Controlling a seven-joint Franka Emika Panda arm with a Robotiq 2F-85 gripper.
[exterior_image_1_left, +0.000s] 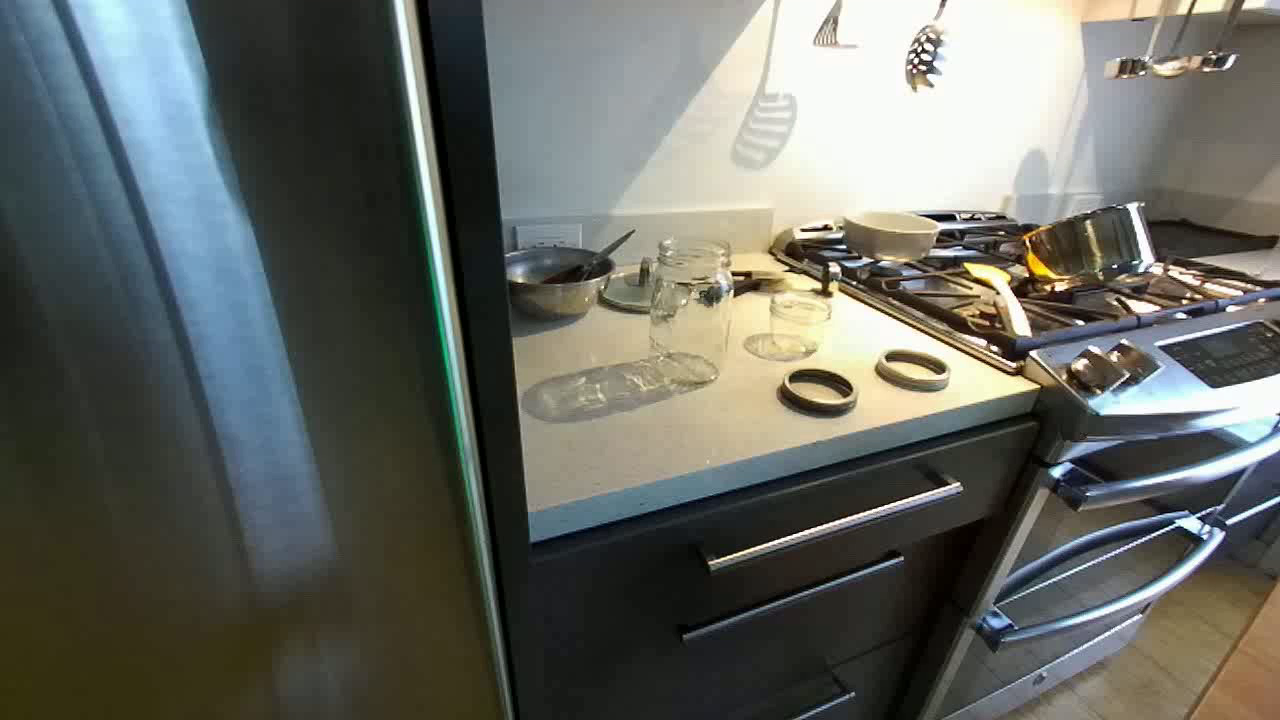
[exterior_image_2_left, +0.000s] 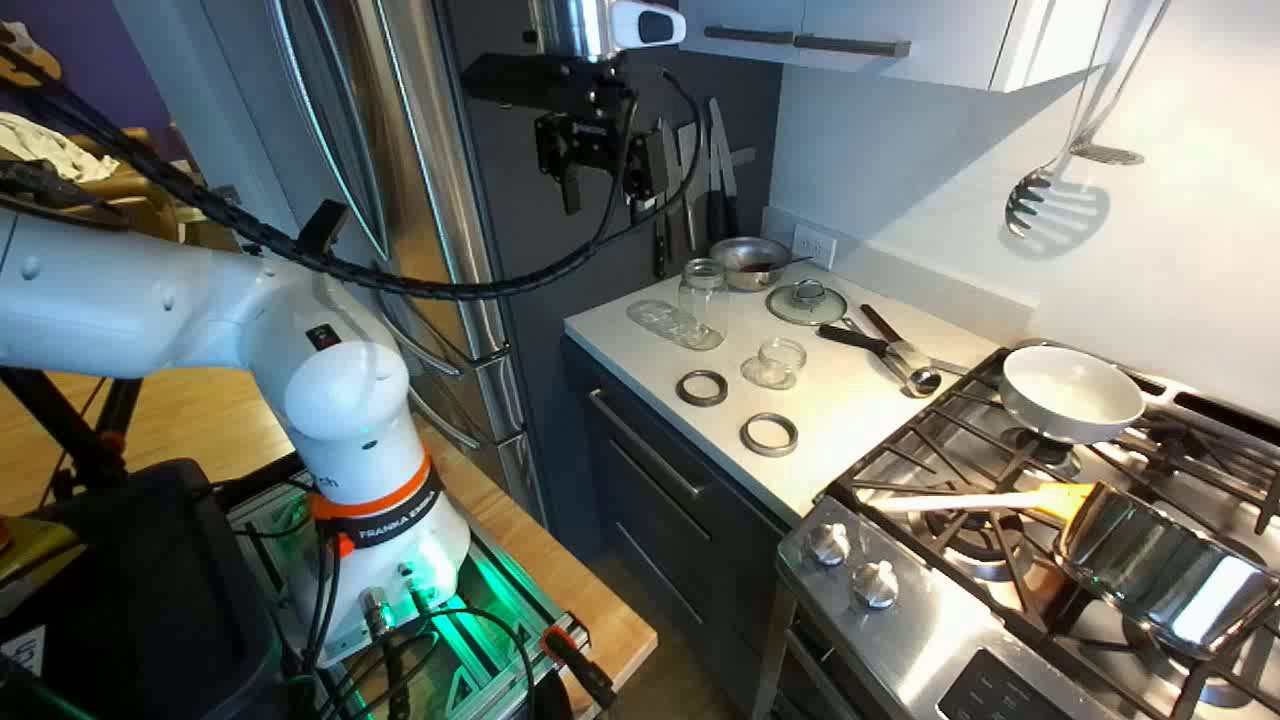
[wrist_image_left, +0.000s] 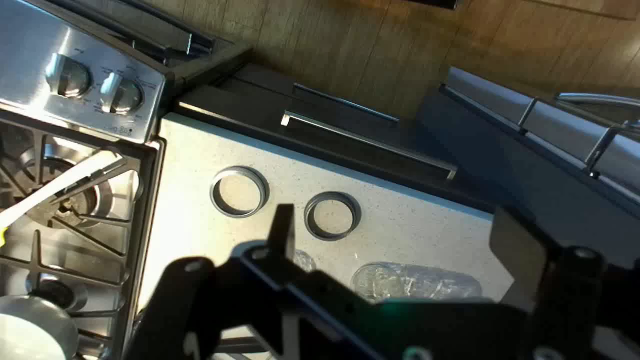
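In an exterior view, "FRANKA" can be read on the black band (exterior_image_2_left: 400, 522) around the white robot arm (exterior_image_2_left: 350, 400), with the next letters curving out of clear sight; "ch" is seen just above. Print beside the stove knobs (wrist_image_left: 121, 93), shown in the wrist view, is too small to be made out, as is the round emblem (exterior_image_1_left: 1038, 679) low on the front of the stove (exterior_image_2_left: 930, 640). The table (exterior_image_1_left: 650, 455) is pale and finely speckled, lit strongly toward the stove at right, with dark drawers (exterior_image_1_left: 640, 600) set beneath it. At left it is bounded by a dark panel (exterior_image_2_left: 545, 230) on which knives (exterior_image_2_left: 724, 155) are mounted, beside a steel refrigerator (exterior_image_2_left: 425, 200). Utensils (exterior_image_1_left: 925, 60) are hung on the white wall (exterior_image_1_left: 600, 110) behind, and wooden floor (wrist_image_left: 325, 30) is shown in the wrist view. The hand (wrist_image_left: 397, 232) is held high over the table, spread wide. On the table, a tall glass jar (exterior_image_1_left: 692, 320) is stood upright at left, with a small glass jar (exterior_image_1_left: 800, 322) to its right; a dark ring (exterior_image_1_left: 822, 408) and a paler ring (exterior_image_1_left: 915, 384) are laid flat nearer the front edge. At far left a metal bowl (exterior_image_1_left: 555, 300) is placed, with a glass lid (exterior_image_2_left: 790, 308) beside it. A pale bowl (exterior_image_1_left: 890, 240) and a metal pot (exterior_image_1_left: 1090, 245) are rested on the stove.
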